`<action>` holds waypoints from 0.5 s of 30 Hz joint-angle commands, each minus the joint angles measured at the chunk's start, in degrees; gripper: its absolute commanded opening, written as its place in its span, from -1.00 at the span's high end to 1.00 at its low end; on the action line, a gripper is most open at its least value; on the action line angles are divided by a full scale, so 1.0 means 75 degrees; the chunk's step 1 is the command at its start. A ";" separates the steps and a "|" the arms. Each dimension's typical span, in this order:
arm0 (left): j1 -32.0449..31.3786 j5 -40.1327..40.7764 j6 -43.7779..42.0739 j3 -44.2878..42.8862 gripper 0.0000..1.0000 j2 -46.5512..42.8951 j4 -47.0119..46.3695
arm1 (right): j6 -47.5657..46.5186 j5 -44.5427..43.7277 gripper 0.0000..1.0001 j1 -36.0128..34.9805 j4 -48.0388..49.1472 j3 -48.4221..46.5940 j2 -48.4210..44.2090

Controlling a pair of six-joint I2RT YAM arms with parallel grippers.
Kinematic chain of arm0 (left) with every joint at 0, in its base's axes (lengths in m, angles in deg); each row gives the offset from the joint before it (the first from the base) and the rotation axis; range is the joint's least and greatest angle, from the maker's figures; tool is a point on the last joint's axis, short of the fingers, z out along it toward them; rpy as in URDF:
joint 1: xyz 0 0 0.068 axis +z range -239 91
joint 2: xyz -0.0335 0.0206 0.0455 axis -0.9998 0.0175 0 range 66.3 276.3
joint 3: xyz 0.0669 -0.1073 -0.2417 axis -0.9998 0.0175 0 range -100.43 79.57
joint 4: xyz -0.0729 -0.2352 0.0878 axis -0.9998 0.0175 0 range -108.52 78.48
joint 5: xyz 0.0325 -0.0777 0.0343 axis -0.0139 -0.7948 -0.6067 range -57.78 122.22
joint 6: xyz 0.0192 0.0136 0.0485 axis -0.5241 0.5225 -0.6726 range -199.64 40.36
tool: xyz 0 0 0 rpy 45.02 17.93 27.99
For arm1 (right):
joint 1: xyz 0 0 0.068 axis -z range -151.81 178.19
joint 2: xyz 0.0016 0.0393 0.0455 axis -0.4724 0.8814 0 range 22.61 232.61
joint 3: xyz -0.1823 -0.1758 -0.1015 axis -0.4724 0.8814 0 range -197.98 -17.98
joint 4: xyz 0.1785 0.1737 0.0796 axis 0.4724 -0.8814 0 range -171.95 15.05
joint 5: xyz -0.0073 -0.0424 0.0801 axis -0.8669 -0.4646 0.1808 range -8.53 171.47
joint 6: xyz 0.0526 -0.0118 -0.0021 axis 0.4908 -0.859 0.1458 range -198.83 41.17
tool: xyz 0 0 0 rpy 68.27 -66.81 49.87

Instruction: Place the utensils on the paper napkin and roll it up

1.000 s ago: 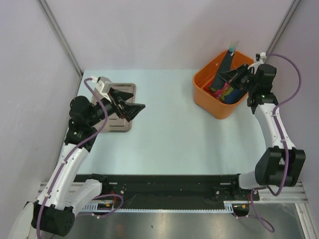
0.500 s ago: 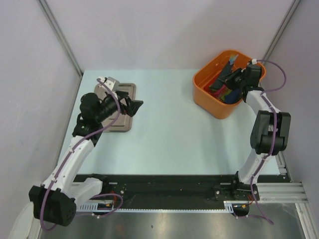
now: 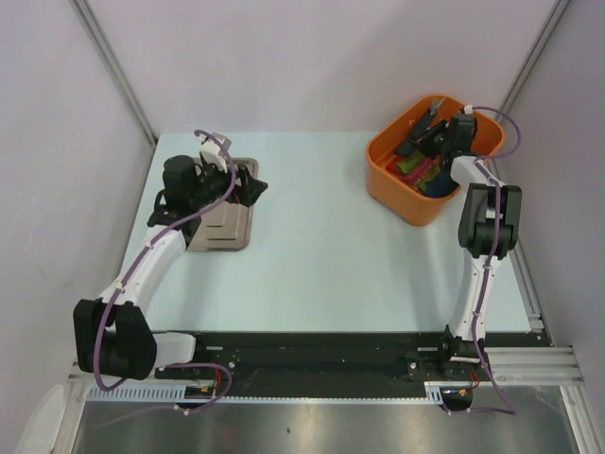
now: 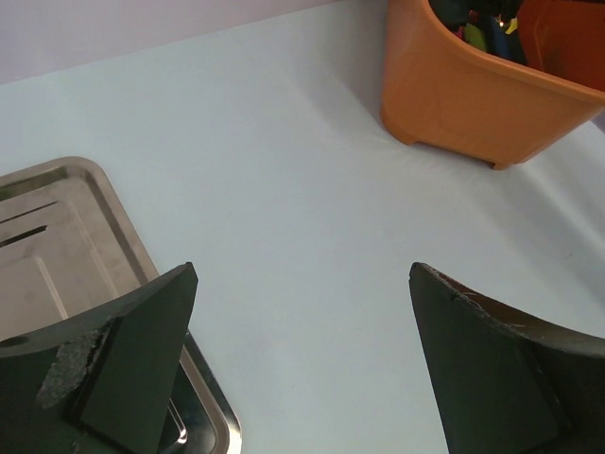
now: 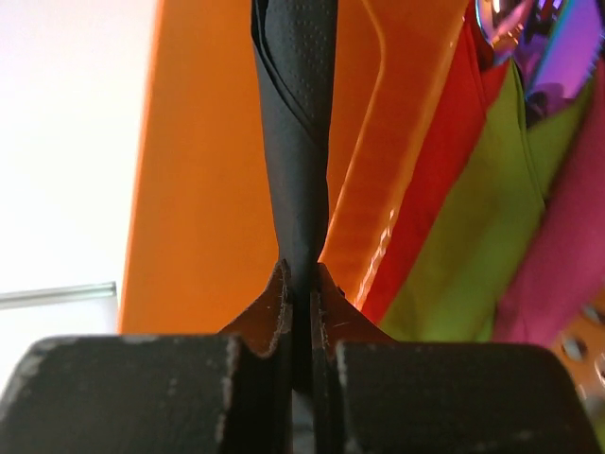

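**Left arm**
- Left end effector point(image 3: 250, 186) point(image 4: 302, 272): wide open, with nothing between the fingers.
- Suspended over the right edge of the steel tray point(image 3: 219, 232) point(image 4: 66, 236), at the left side of the table point(image 3: 312, 255).
- In the left wrist view, left finger point(image 4: 123, 359) above the tray rim, right finger point(image 4: 501, 369) above bare table.
- Tray flat on the table, well apart from the orange bin point(image 3: 397, 197) point(image 4: 473, 104).

**Right arm**
- Right end effector point(image 3: 432, 135) point(image 5: 301, 274): narrow, pinched on the paper napkin point(image 5: 298, 142).
- Napkin rolled into a slim matte black tube, gripped at one end between both fingertips and running straight away from the wrist camera.
- Positioned inside the orange bin at the far right corner of the table, close to the inner wall point(image 5: 189, 189).

**Task items**
- Paper napkin: in the right end effector, within the bin, not on the table.
- The utensils point(image 3: 436, 103): only a slim pale tip seen, projecting from the far end of the roll in the top view; too small to make out tines. Remainder hidden by the napkin.

**Bin contents**
- Red roll point(image 5: 430, 180), green roll point(image 5: 473, 246) and pink roll point(image 5: 572, 255) lying side by side in front of the black roll.
- Iridescent purple-blue metal point(image 5: 558, 38) at the top right of the right wrist view; cannot tell which roll it belongs to.
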 commanded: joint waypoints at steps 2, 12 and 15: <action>0.0300 -0.0362 -0.0256 -0.0582 -0.99 0.0432 0.0097 | 0.0078 -0.0375 1.00 -0.0229 0.0380 -0.1195 0.0717; 0.0605 -0.0679 -0.0209 -0.1098 -0.99 0.1007 0.0226 | -0.0075 -0.0961 1.00 -0.0312 -0.1073 -0.2005 0.1258; 0.0641 -0.0784 -0.0115 -0.1262 -0.99 0.1206 0.0237 | -0.0017 -0.1160 1.00 -0.0300 -0.1530 -0.2088 0.1211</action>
